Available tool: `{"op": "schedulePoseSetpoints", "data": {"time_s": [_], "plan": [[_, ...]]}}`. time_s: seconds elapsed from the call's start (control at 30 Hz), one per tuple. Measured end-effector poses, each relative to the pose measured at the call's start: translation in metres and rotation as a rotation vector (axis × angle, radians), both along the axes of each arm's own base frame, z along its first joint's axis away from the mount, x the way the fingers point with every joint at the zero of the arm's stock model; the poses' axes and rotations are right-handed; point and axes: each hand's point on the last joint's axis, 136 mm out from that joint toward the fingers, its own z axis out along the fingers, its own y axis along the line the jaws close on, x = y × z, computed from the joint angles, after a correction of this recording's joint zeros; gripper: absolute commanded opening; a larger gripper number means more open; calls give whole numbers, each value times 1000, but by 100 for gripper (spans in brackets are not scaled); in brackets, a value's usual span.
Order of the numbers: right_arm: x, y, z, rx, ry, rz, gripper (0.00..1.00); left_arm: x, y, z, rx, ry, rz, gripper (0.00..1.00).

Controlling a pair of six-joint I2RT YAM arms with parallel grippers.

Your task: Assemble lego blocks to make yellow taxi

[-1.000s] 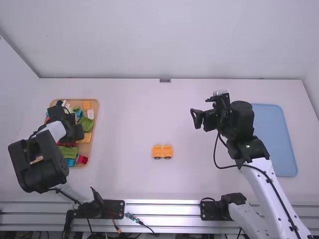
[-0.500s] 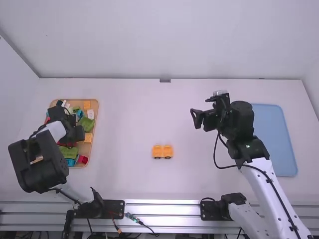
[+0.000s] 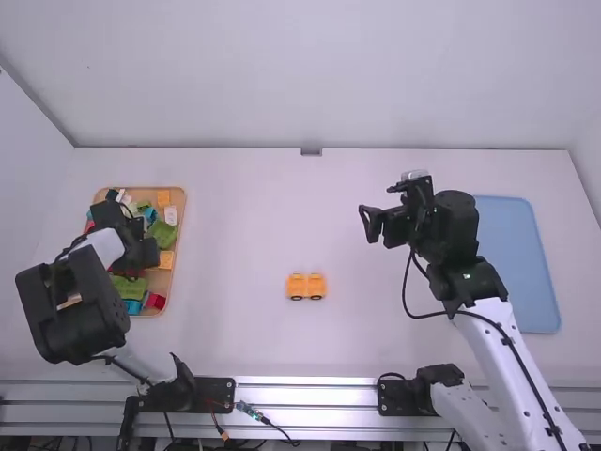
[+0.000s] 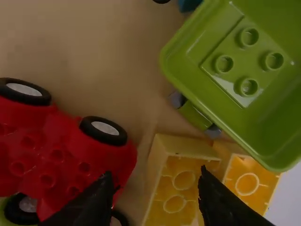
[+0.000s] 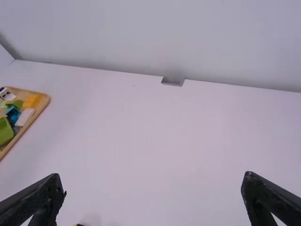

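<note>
Over the tray (image 3: pixel 181 214), left arm (image 3: pixel 80 305) nearer.
Left fingers (image 4: pixel 98 201) apart, empty; yellow block (image 4: pixel 176 191) off-centre beyond the gap, long axis roughly across my closing line.

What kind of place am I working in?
Probably a robot test station: two arms mounted on a metal rail, a plain white table, and a wooden tray of toy blocks.

A blue tray (image 3: pixel 521 268) lay on the bench (image 3: pixel 235 235), at the right; a wooden tray (image 3: pixel 181 211) held a green tub (image 4: pixel 188 56) and red wheeled base (image 4: pixel 51 155).
</note>
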Motion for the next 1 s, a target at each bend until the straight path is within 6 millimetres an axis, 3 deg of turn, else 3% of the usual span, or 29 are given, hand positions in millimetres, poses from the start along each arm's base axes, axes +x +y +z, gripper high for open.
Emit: {"op": "schedulePoseSetpoints", "data": {"time_s": [0.7,1.0], "plan": [[0,0,-1,-1,4,0,99,1,3,2,7,0,33,39],[0,0,-1,-1,4,0,99,1,3,2,5,-1,32,47]]}}
